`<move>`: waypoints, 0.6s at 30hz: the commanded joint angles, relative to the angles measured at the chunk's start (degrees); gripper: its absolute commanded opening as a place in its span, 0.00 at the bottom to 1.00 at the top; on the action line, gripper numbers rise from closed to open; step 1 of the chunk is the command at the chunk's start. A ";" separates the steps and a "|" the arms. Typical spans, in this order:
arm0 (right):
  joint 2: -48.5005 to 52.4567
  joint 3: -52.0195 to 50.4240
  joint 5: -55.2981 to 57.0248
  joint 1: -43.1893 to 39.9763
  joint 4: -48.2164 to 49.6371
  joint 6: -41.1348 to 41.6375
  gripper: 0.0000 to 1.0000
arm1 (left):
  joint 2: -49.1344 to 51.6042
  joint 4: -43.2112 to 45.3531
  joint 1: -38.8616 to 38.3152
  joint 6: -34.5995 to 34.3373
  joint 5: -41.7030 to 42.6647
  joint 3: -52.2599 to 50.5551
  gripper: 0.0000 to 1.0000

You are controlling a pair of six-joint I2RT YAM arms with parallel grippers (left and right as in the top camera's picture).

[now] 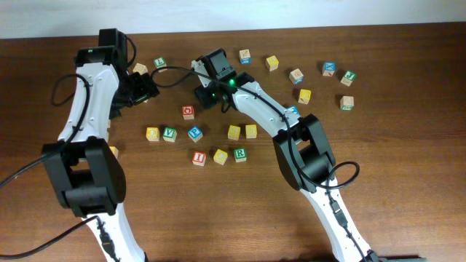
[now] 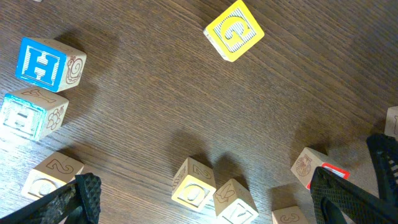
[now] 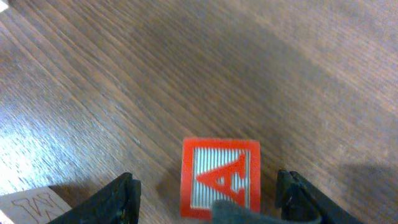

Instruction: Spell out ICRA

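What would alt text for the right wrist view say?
A red block with the letter A sits on a dark wooden table, between the spread fingers of the right gripper. A second block, marked M, peeks in at lower left.

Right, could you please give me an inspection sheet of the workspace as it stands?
Surface: brown wooden table, no spills seen.
Job's things: red A block lies between the fingers of the right gripper; a red, yellow and green block row sits mid-table.
Clutter: other letter blocks scattered, such as a yellow block and a blue H block.
Grippers: right gripper open, straddling the A block; left gripper open, holding nothing.
Cables: black cable strung between the arms; loops beside both arms.
Surroundings: pale strip beyond the far table edge; nothing else seen.
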 commanded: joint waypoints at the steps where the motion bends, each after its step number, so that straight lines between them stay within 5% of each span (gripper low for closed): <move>1: 0.52 0.26 1.33 0.79 0.50 2.60 0.50 | 0.44 -0.09 0.17 -0.72 0.46 0.31 0.99; 18: -5.88 0.35 2.91 0.68 -3.48 6.69 0.27 | 0.44 -0.07 0.17 -0.72 0.46 0.31 0.99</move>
